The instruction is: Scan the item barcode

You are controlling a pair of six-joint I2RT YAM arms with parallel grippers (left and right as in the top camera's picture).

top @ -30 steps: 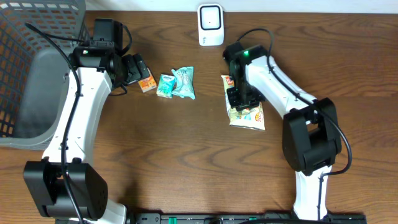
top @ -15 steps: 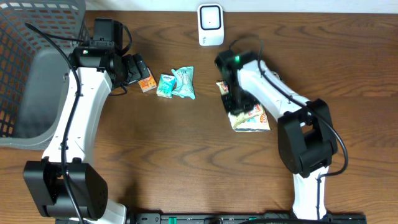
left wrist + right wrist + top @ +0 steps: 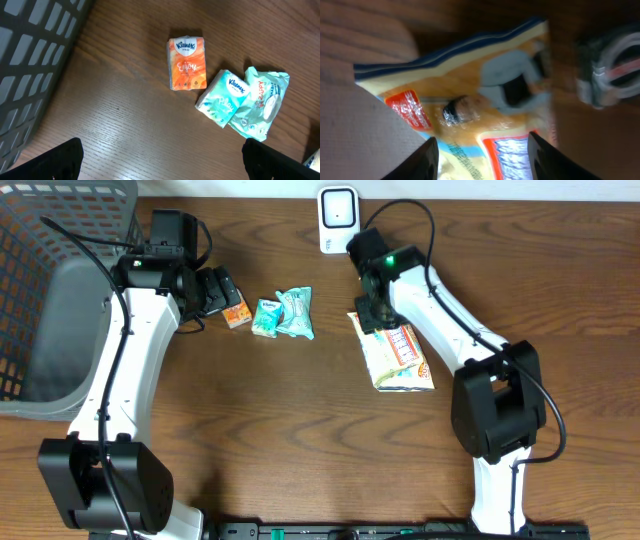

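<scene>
The right fingers are spread over the snack bag. The left fingers are spread wide too.

You are seeing a yellow snack bag with red and blue print, an orange tissue pack, a teal tissue pack, mint-green wipes, a white scanner, and a dark brown wood-grain table.

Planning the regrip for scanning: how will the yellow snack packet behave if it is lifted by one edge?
The snack packet looks like thin film lying flat on the table, so it is probably light and floppy. It would likely droop from an edge grip, and its smooth printed surface may slip in a pinch.
</scene>
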